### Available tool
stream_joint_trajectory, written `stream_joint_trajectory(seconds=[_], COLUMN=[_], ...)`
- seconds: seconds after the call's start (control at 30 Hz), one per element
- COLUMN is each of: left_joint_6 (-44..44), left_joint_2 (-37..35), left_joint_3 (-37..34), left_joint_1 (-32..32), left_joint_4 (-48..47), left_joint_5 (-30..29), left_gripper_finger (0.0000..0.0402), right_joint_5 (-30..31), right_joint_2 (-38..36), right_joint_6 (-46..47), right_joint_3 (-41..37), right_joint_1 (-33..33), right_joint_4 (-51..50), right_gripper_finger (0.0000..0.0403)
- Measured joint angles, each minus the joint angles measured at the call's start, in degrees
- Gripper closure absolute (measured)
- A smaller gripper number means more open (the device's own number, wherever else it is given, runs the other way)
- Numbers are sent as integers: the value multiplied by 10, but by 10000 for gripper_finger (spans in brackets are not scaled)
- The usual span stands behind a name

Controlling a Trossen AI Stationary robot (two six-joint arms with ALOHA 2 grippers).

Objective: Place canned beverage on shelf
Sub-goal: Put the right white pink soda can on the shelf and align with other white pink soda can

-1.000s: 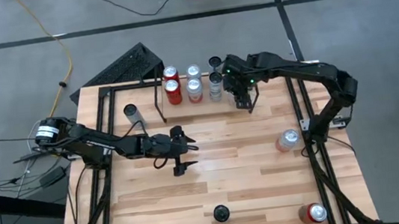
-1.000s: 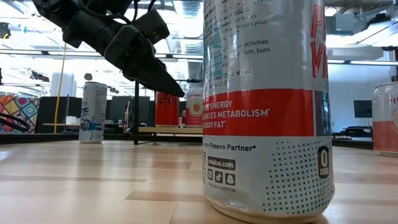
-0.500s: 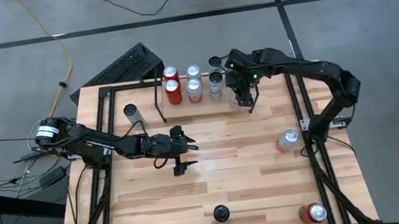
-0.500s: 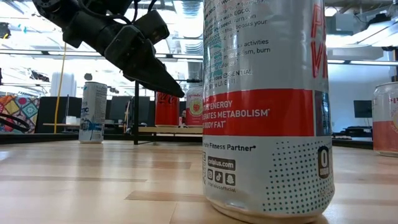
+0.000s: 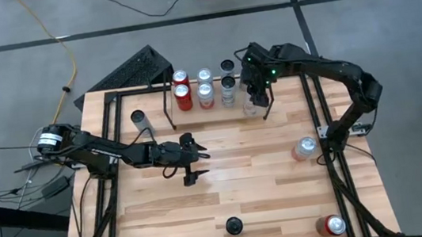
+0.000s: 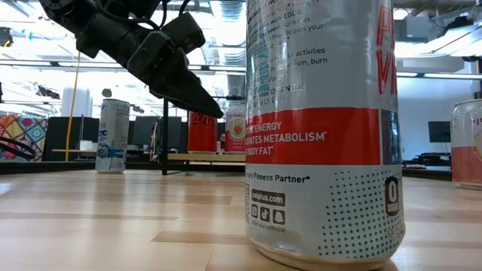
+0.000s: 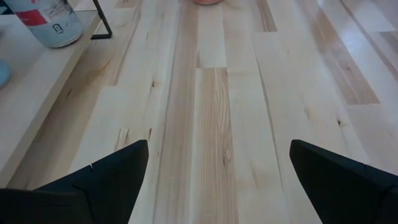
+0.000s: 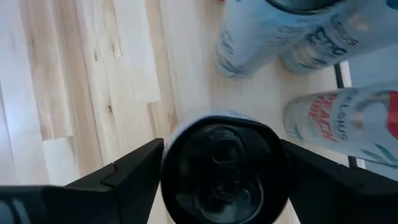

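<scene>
The shelf [image 5: 169,107] is a low wooden board on black wire legs at the table's far edge. Several cans stand on it, red [image 5: 183,96] and white [image 5: 206,95]. At its right end a black-topped can [image 8: 224,168] stands upright on the wood. My right gripper [image 5: 261,109] hangs over this can, pointing down and open, with one finger close on each side. My left gripper [image 5: 193,171] stands open above the middle of the table, with only bare wood between its fingers [image 7: 93,186]. It shows as the dark wedge [image 6: 181,83] in the low view. My right gripper comes from above, with its fingers [image 8: 118,180] right against two opposite sides of the black-topped can just below its rim [image 8: 180,143]. I cannot tell whether they touch it. The can stands upright on the shelf.
A silver can [image 5: 138,119] stands at the far left. Another can [image 5: 304,148] is at the right, a red one [image 5: 331,224] at the near right corner, and a black-topped one [image 5: 234,226] at the near edge. Black rail frames [image 5: 337,176] line both sides.
My right arm's wrist has swung toward the table's far right corner and turned about. Its fingertips have stayed at the can on the shelf's right end. The can has kept its place.
</scene>
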Motion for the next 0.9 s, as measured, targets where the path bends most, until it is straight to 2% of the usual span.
stream_joint_trajectory(seconds=[0.23,0.33,0.67,0.8,0.9], left_joint_6=[7,7,6,6,6], left_joint_2=[0,0,0,0,0], left_joint_3=[0,0,0,0,0], left_joint_1=[0,0,0,0,0], left_joint_4=[0,0,-13,-19,-22], left_joint_5=[0,0,0,0,0], left_gripper_finger=[24,24,24,24,24], right_joint_5=[3,32,53,56,78], right_joint_2=[0,0,0,-4,-25], right_joint_6=[-11,-12,5,41,63], right_joint_3=[0,11,106,128,98], right_joint_1=[14,20,49,85,136], right_joint_4=[0,-6,-47,-91,-86], right_gripper_finger=[71,73,74,77,94])
